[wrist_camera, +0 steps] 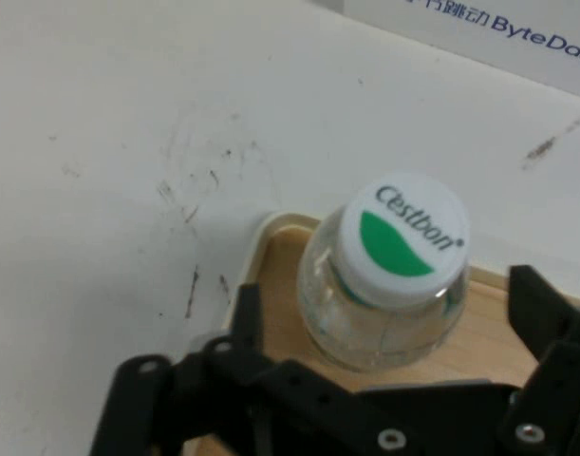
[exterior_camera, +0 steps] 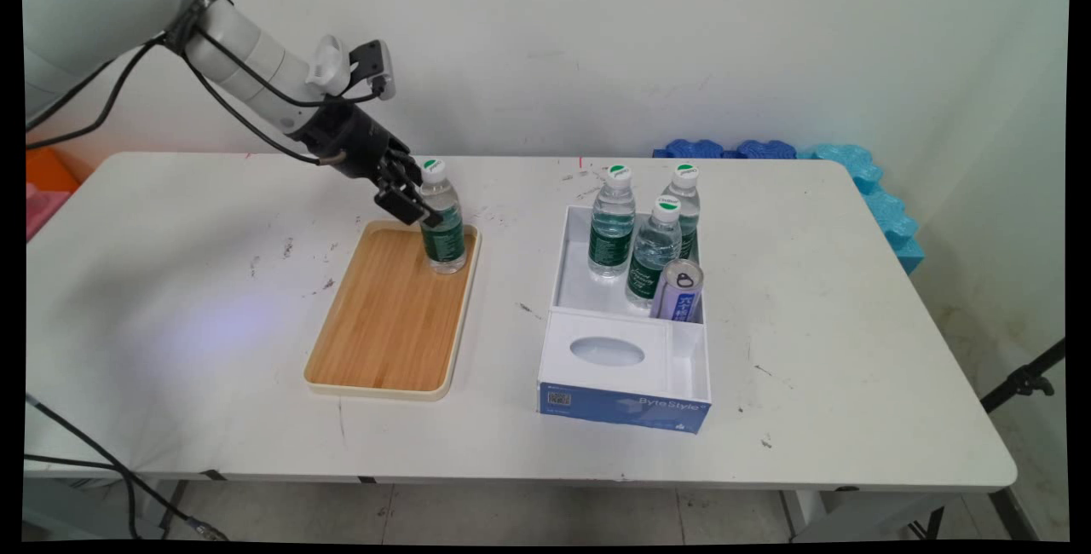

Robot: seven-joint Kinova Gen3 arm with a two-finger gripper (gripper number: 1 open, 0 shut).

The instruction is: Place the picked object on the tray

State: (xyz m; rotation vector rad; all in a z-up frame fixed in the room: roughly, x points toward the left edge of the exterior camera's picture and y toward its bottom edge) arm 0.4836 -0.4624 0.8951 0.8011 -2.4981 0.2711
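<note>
Bamboo-faced and cream-rimmed, the tray point(exterior_camera: 388, 315) lies left of centre on the white worktop point(exterior_camera: 810, 349) and holds one water bottle point(exterior_camera: 442, 217) standing upright in its far right corner. To its right, well apart, sits a white box point(exterior_camera: 562, 268) with a blue front. Three capped bottles point(exterior_camera: 648, 230) stand in its far part, a pale can point(exterior_camera: 678, 288) leans beside them at the right, and a white insert with an oval opening point(exterior_camera: 607, 351) fills the near left part. Blue foam pieces point(exterior_camera: 861, 175) lie along the worktop's far right edge by the wall.

The main view shows the whole layout and the arm reaching in from the upper left, sloping down toward the tray, with black cables hanging from it. The hand view shows what that view cannot: the bottle's white cap point(wrist_camera: 403, 237) from above, with a green patch and the word Cestbon, the tray's rounded corner point(wrist_camera: 271, 233) just beyond it, and scuff marks on the worktop.

The hand point(exterior_camera: 418, 200) is tilted and meets the bottle around the middle of its body. In the hand view its two black fingers point(wrist_camera: 247, 318) stand on either side of the bottle with gaps showing, so the hand is spread around the bottle rather than clamped on it.
</note>
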